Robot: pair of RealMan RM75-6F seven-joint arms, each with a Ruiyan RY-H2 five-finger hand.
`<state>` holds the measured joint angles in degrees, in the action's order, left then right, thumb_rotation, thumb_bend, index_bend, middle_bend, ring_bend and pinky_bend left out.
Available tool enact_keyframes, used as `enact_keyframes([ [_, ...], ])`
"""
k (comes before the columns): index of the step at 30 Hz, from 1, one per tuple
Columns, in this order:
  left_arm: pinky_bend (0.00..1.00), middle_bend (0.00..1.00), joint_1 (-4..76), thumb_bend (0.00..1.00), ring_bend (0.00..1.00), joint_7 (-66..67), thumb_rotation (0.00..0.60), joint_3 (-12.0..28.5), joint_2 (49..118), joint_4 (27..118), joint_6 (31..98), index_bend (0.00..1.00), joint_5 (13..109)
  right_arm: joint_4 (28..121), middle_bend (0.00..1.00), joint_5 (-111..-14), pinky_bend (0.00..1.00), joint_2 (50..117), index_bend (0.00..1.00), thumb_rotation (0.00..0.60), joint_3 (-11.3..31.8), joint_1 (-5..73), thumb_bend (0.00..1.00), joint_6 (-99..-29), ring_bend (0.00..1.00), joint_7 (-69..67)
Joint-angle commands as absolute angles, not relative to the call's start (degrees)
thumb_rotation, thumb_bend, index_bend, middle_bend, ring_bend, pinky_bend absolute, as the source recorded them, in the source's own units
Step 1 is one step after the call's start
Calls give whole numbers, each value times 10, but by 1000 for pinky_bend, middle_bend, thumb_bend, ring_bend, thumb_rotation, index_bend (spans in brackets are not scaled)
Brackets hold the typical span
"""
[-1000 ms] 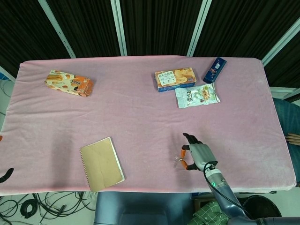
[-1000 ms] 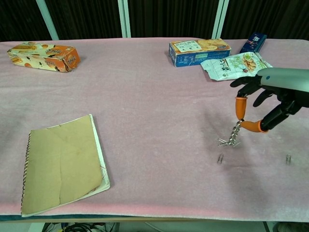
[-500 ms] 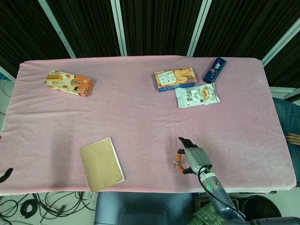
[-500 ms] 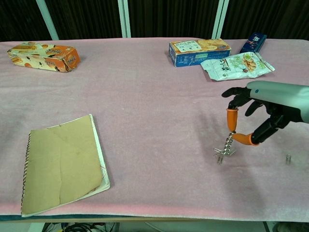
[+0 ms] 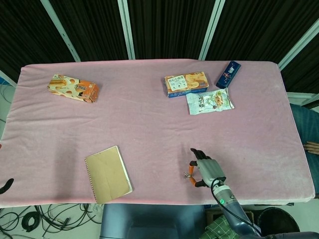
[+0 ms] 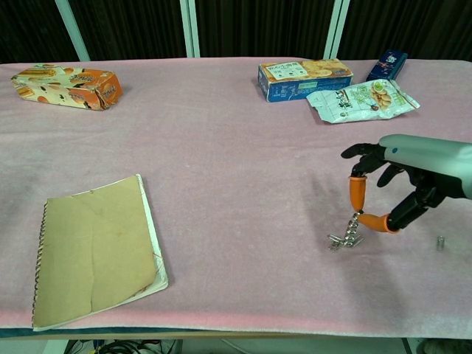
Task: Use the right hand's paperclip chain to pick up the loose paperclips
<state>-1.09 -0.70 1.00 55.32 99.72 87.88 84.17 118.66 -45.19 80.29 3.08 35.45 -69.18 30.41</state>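
Observation:
My right hand (image 6: 402, 181) hovers low over the pink table near its front edge, also seen in the head view as my right hand (image 5: 208, 170). Its orange-tipped fingertips (image 6: 358, 193) pinch the top of a short paperclip chain (image 6: 351, 230). The chain hangs down and its bottom cluster touches the cloth where a loose clip lay; I cannot tell that clip apart from the chain's end. Another loose paperclip (image 6: 440, 242) lies to the right of the hand. Only a dark sliver of what may be my left hand (image 5: 5, 185) shows at the head view's left edge.
A brown spiral notebook (image 6: 94, 247) lies at the front left. An orange snack box (image 6: 68, 85) sits at the back left. A blue biscuit box (image 6: 304, 78), a snack bag (image 6: 358, 99) and a dark blue packet (image 6: 389, 63) sit at the back right.
My right hand moved left and toward the front edge, then sank a little. The chain's end went from beside the near loose clip to resting on it.

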Motion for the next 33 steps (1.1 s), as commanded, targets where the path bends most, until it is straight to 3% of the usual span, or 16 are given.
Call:
enact_keyframes([
  [1, 0, 0, -11, 224, 0, -7, 600, 10, 553, 997, 879, 30, 841, 1188, 0, -453, 187, 803, 572, 600, 30, 354, 317, -691, 6, 303],
  [33, 0, 0, -12, 224, 0, -10, 600, 10, 552, 997, 880, 30, 842, 1207, 0, -468, 187, 802, 572, 600, 25, 347, 317, -694, 6, 308],
])
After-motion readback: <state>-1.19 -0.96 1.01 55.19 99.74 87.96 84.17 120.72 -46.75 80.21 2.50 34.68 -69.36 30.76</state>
